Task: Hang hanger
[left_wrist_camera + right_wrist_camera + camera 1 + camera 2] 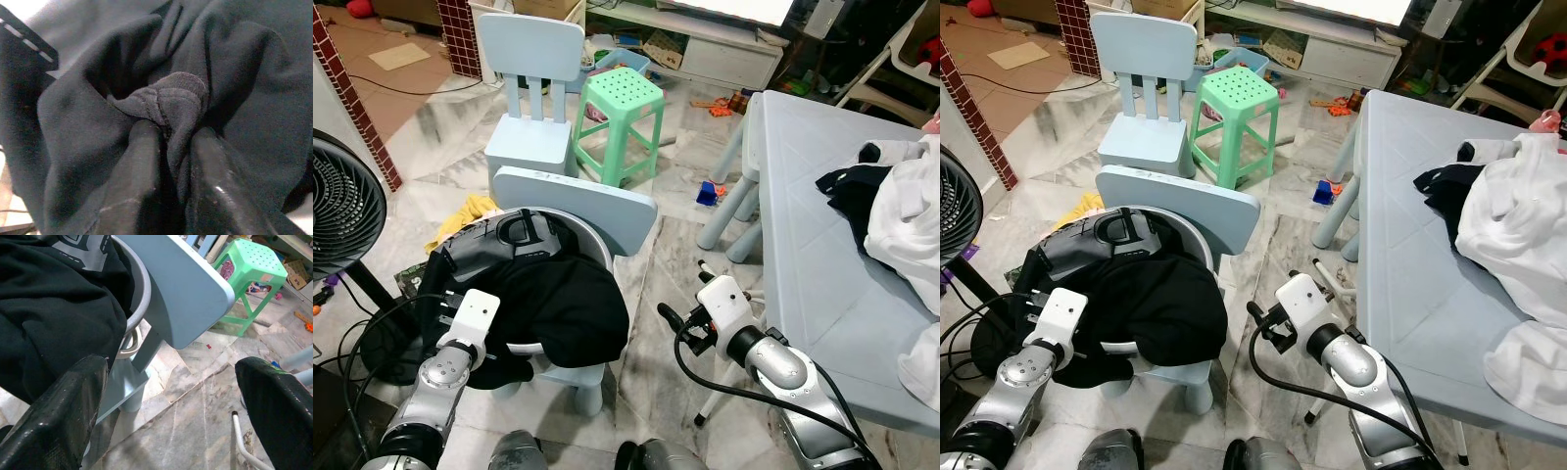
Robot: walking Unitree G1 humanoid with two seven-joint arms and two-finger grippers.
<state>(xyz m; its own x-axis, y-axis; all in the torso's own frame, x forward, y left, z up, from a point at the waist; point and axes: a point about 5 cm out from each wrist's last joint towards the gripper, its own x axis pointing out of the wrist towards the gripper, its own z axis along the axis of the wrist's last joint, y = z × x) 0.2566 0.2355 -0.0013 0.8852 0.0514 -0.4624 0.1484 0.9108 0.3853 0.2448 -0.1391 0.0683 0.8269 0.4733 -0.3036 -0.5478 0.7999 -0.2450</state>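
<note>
The left gripper (168, 147) pinches a fold of the black garment (558, 299) heaped in a basin on the blue chair (607, 201). The right gripper (171, 396) is spread wide near the chair, with a green stool (622, 98) behind.

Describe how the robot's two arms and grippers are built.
Both arms are silver with rounded joints and a white box at the wrist. Black cables loop beside each. The left gripper and right gripper each have two long black fingers.
</note>
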